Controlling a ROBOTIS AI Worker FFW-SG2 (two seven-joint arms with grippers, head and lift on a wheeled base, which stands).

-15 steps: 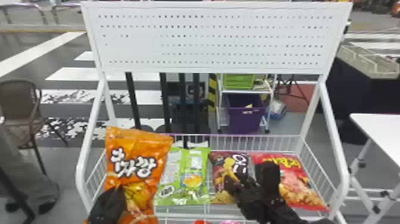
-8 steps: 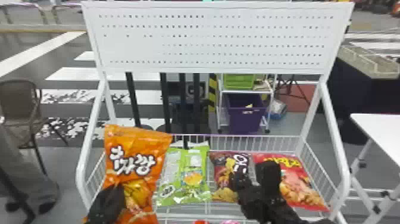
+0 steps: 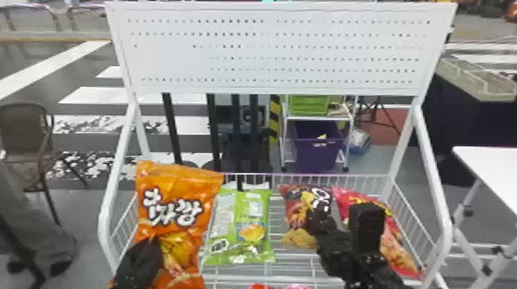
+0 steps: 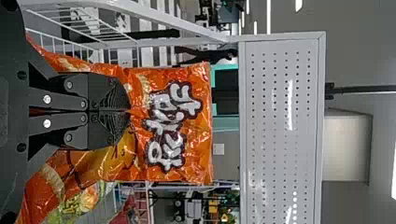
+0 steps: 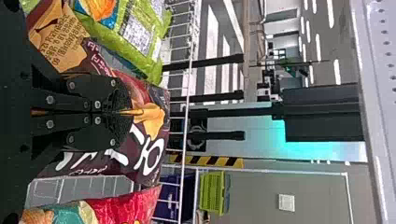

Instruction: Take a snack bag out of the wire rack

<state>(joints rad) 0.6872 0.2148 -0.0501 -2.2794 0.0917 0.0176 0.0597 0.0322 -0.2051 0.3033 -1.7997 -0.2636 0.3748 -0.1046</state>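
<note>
Orange snack bag [image 3: 175, 192], its long axis upright, stands behind the closed left hand [image 4: 129, 111], left of the maroon bag [image 3: 292, 201] that the right hand [image 5: 131, 112] nips inside the wire rack [image 3: 443, 207].

The place looks like an indoor test hall or lab. Crosswalk stripes [image 3: 92, 95] mark the floor [image 3: 73, 77] at the head view's upper left; the right wrist view shows ceiling lights [image 5: 331, 14].

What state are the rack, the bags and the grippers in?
White wire rack: holding bags.
Orange plastic bag: upright, unheld.
Maroon plastic bag: pinched.
Green plastic bag: unheld.
Red plastic bag: unheld.
Black left gripper: jaws shut on nothing.
Black right gripper: jaws shut on maroon bag.
</note>
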